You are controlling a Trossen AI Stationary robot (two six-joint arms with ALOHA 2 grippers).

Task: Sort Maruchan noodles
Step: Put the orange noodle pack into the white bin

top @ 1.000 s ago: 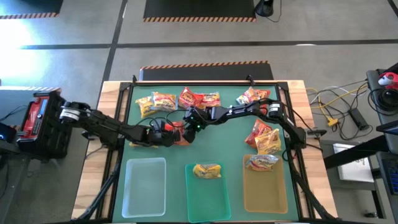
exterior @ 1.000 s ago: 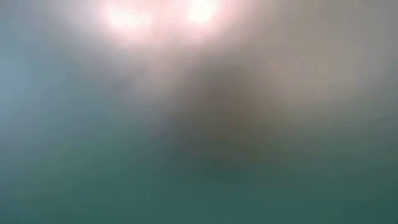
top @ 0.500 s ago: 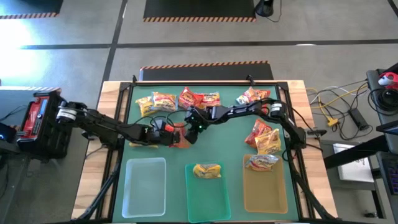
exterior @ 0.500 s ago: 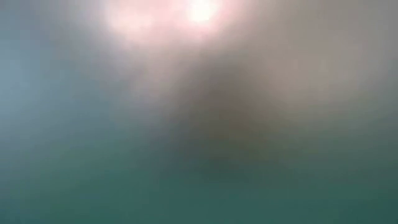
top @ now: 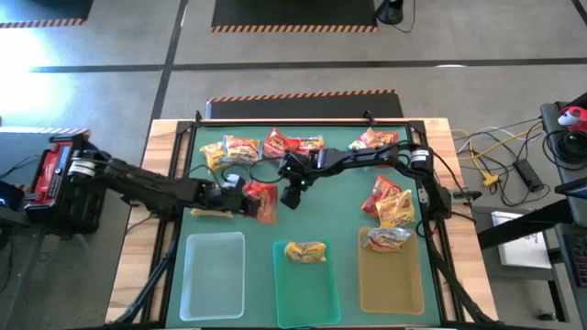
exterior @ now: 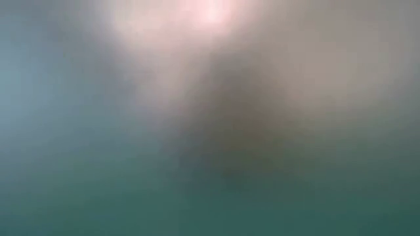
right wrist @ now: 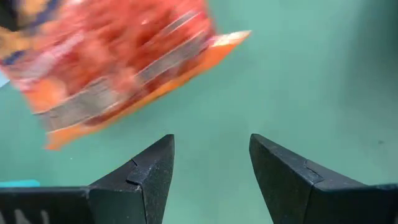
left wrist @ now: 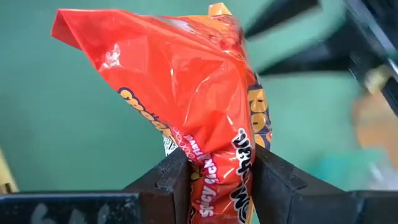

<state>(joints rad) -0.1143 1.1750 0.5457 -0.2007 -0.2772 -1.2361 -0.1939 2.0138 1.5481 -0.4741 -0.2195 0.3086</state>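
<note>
In the high view my left gripper (top: 246, 198) reaches in from the table's left, shut on a red noodle packet (top: 261, 202) over the middle of the green mat. My right gripper (top: 293, 194) hovers just right of that packet, open and touching nothing; in its wrist view (right wrist: 211, 146) the red packet (right wrist: 112, 56) lies beyond its fingers. Other packets lie flat along the far edge: yellow ones (top: 229, 151), red ones (top: 292, 145) and another (top: 374, 140). Two more (top: 390, 203) lie at the right. A yellow packet (top: 305, 251) sits in the teal tray and one (top: 385, 240) in the amber tray. My left gripper pinches the red packet by one crumpled end (left wrist: 217, 152) between its two fingers (left wrist: 171, 177), coming at a slant from the table's left. The rest of the packet (left wrist: 174, 68) sticks out beyond the fingertips, bunched and twisted, apparently lifted off the mat.
Three trays stand along the near edge: clear (top: 214, 275), teal (top: 307, 284) and amber (top: 390, 284). A raised frame borders the mat (top: 193, 137). The low view shows only a blur. Bare mat lies between the trays and the grippers.
My left gripper has drawn back a little toward the table's left with the red packet, which has come out from beside the right gripper and now shows more fully. My right gripper has shifted slightly toward the right and stands apart from the packet.
</note>
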